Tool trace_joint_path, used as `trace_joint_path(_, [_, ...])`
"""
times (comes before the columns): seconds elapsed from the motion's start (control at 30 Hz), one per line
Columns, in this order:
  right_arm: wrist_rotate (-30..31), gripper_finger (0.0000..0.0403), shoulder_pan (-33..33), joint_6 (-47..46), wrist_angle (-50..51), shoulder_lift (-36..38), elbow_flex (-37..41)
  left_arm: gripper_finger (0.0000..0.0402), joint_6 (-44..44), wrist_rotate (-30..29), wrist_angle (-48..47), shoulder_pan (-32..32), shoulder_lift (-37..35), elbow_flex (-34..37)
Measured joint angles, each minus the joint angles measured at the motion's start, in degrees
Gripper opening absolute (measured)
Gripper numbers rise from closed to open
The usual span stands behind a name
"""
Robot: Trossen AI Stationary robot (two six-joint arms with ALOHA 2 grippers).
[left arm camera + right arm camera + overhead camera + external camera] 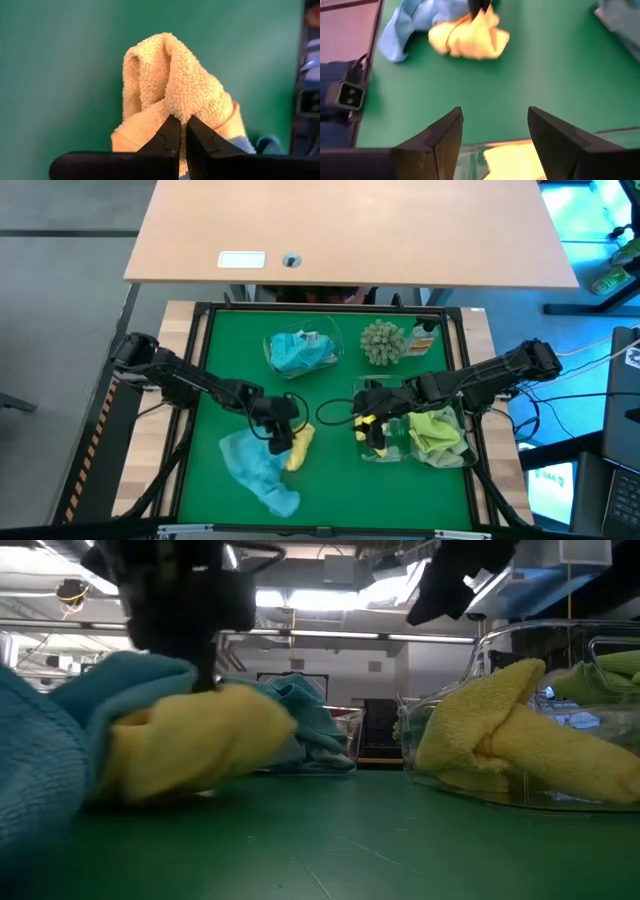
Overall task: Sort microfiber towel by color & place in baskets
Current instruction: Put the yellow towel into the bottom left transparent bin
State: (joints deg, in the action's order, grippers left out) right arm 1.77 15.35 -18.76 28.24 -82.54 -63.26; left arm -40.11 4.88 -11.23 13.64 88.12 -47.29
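Observation:
A yellow towel (pixel 301 448) lies bunched on the green mat, beside a light blue towel (pixel 256 470) near the near edge. My left gripper (pixel 283 428) stands over the yellow towel, shut on it. My right gripper (pixel 368 408) hovers open above a clear bin (pixel 392 454) that holds another yellow towel (pixel 515 162). A bin (pixel 462 442) beside it holds a lime green towel (pixel 436 432). A third bin (pixel 335 340) near the far edge holds blue towels (pixel 298 353). My left gripper pinches a raised fold (pixel 186 111) at the top of the yellow towel between its two fingers (pixel 165 137). It comes from above, slanting down. The towel bulges out beyond the fingertips, and its lower part (pixel 175 785) rests on the mat against the light blue towel (pixel 45 755).
A spiky grey-green ball (pixel 382 342) and a small orange-labelled bottle (pixel 423 337) stand near the far edge, between the bins. The mat has a raised dark rim (pixel 190 410) all round. Open green mat (pixel 330 480) lies between the two arms.

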Motion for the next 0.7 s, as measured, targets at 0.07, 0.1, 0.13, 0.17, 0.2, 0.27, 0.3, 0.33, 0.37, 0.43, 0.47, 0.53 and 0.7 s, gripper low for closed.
trace_joint_path(0.07, [1.72, 0.0222, 0.00, 0.03, -0.82, 0.00, 0.00, 0.0003, 0.19, -0.52, 2.66, -0.56, 0.00, 0.00])
trace_joint_path(0.1, [2.49, 0.0222, 0.00, 0.19, -1.40, 0.00, 0.00, 0.0003, 0.21, -0.90, 4.02, -0.79, 0.00, 0.00])
trace_joint_path(0.13, [3.24, 0.0222, 0.00, 0.72, -1.99, 0.00, 0.00, 0.0002, 0.45, -1.19, 5.30, -1.01, 0.00, 0.00])
trace_joint_path(0.17, [3.71, 0.0222, 0.00, 1.25, -2.50, 0.00, 0.00, 0.0002, 0.97, -1.31, 6.62, -1.21, 0.01, 0.00])
trace_joint_path(0.2, [3.93, 0.0222, 0.00, 1.79, -3.13, 0.00, 0.00, 0.0002, 1.50, -1.35, 8.07, -1.37, 0.00, 0.00])
trace_joint_path(0.27, [4.14, 0.0222, 0.00, 2.90, -4.81, 0.00, 0.00, 0.0002, 2.27, -1.88, 10.95, -1.65, 0.01, 0.00])
trace_joint_path(0.3, [4.14, 0.0222, 0.00, 3.37, -5.67, 0.00, 0.00, 0.0002, 2.75, -2.26, 12.31, -1.80, 0.00, -0.02])
trace_joint_path(0.33, [4.15, 0.0222, 0.00, 4.08, -6.51, 0.00, 0.00, 0.0002, 3.23, -2.67, 13.53, -1.97, 0.00, -0.02])
trace_joint_path(0.37, [4.14, 0.0222, 0.00, 4.71, -7.33, 0.00, 0.00, 0.0002, 3.58, -2.94, 14.61, -2.14, 0.00, -0.02])
trace_joint_path(0.43, [4.14, 0.0222, 0.00, 6.43, -8.98, -0.02, 0.00, 0.0002, 3.96, -3.82, 16.77, -2.57, 0.02, -0.02])
trace_joint_path(0.47, [4.14, 0.0222, 0.00, 7.44, -9.78, -0.02, 0.00, 0.0002, 4.41, -4.27, 17.92, -2.72, 0.00, -0.02])
trace_joint_path(0.53, [4.12, 0.0222, 0.00, 9.52, -11.42, -0.08, 0.00, 0.0002, 5.11, -4.49, 20.45, -3.05, 0.00, -0.02])
trace_joint_path(0.7, [4.11, 0.0222, 0.00, 14.00, -16.13, -2.03, 0.00, 0.0001, 6.33, -4.47, 25.84, -3.56, 0.00, -0.02])
